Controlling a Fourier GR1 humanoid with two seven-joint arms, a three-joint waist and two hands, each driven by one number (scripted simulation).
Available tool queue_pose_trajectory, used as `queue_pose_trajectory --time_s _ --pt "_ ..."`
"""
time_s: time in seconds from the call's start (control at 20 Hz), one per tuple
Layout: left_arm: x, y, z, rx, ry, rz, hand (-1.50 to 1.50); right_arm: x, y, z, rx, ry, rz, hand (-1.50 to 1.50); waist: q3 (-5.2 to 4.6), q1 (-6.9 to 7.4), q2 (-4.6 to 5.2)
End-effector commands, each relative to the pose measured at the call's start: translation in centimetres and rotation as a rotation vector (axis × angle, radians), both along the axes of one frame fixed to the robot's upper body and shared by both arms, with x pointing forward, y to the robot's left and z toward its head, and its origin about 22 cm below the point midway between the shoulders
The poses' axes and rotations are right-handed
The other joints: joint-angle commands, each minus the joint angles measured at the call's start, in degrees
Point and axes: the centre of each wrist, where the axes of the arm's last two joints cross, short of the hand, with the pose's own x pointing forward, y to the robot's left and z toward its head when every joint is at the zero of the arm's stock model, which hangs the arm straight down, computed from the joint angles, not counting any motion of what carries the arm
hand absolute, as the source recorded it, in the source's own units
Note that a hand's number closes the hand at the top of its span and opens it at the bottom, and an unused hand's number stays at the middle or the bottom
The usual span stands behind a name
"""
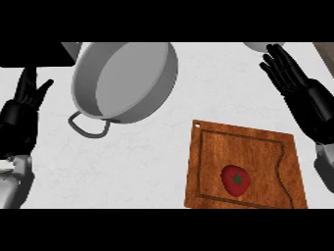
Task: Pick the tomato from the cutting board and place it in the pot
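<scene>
left hand [26, 100]: rests at the left edge, fingers straight and slightly spread, holding nothing. We leave it parked.
pot [97, 105]: grey, nothing visible inside, upper middle of the counter [140, 162], loop handle [90, 128] pointing toward us. Well apart from the board, up and to its left.
cutting board [271, 147]: wooden, lower right, groove running round its face, small hole at its top-left corner.
tomato [236, 180]: red with a green star-shaped calyx, sits on the lower middle of the board, inside the groove. Nothing touches it.
right hand [299, 93]: at the right edge above the board, fingers straight and close together, pointing up and away. Well clear of the tomato, no grasp yet.
step, as we judge it: reach for the tomato, not yet begun.
approach: we bring the right hand back toward us and down over the tomato, fingers spread first, thumb opposite them.
grasp: round and likely to roll, so we curl round its widest part, not the top.
carry: we lift clear of the board before moving left, and cross the pot's near rim high.
</scene>
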Motion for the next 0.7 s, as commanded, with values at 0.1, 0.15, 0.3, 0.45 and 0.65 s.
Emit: queue_pose_trajectory --time_s 0.1,0.15,0.3,0.45,0.65 --pt "-1.2 -1.8 -2.5 -0.131 0.172 -0.226 0.00 -0.1 -3.0 -4.7 -0.125 -0.003 -0.044 -1.50 0.05 2.03 -0.11" --pt "-2.0 -3.8 -4.3 -0.200 0.230 -0.270 0.00 -0.8 -3.8 -4.6 -0.169 -0.017 -0.029 -1.50 0.04 1.34 -0.15" --pt "-2.5 -5.1 -5.6 -0.252 0.321 -0.332 0.00 -1.0 -9.8 -4.0 -0.676 0.064 -0.281 -1.50 -1.56 -1.21 0.77" --pt "-3.3 -5.3 -6.6 -0.300 0.384 -0.422 0.00 -3.0 -7.3 -10.5 -0.727 0.201 -0.367 -1.50 -0.30 1.94 0.09" --pt "-3.8 -5.5 -6.7 -0.348 0.416 -0.465 0.00 -3.0 -3.6 -10.8 -0.864 0.130 -0.250 -1.50 -0.11 1.97 -0.38"
